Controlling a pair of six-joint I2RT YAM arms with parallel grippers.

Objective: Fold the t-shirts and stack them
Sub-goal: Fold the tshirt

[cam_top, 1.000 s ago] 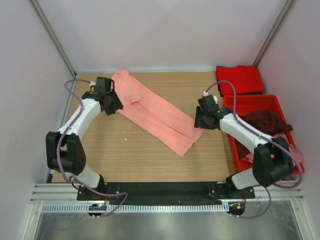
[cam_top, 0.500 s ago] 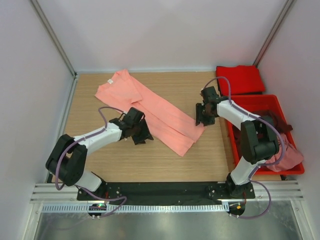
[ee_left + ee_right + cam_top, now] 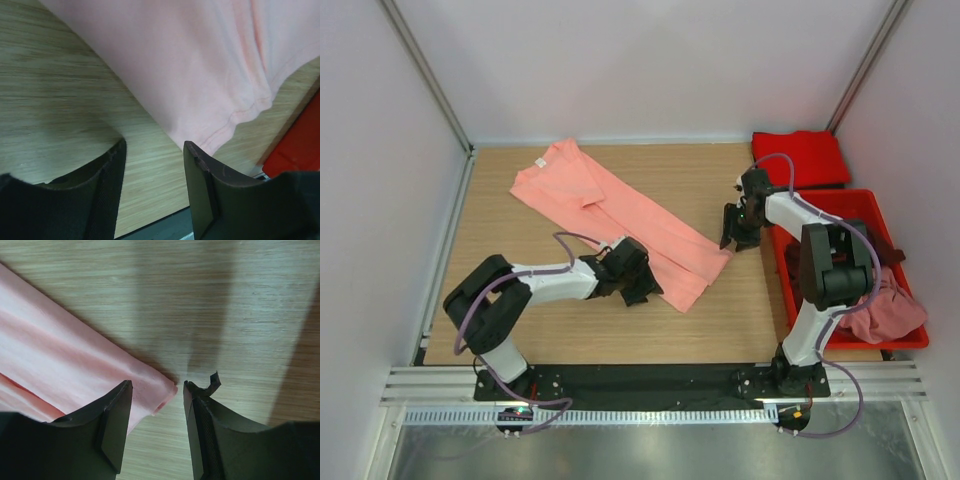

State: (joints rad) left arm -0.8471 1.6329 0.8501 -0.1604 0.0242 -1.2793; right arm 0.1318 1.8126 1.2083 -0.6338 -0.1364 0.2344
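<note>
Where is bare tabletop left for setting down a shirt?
Bare: back centre, between the salmon-pink t-shirt and the folded red t-shirt; also the left strip beside its collar. Crowded: around the hem, toward the full red bin.

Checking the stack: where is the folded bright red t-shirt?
In the top view, the bright red t-shirt lies folded at the far right corner of the table, just behind the red bin.

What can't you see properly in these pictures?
- Top view: the right arm hides part of the dark maroon t-shirt in the red bin.
- Left wrist view: the picture's edges cut off most of the salmon-pink t-shirt.
- Right wrist view: whether the jaws of the right gripper touch that shirt's corner is unclear.
</note>
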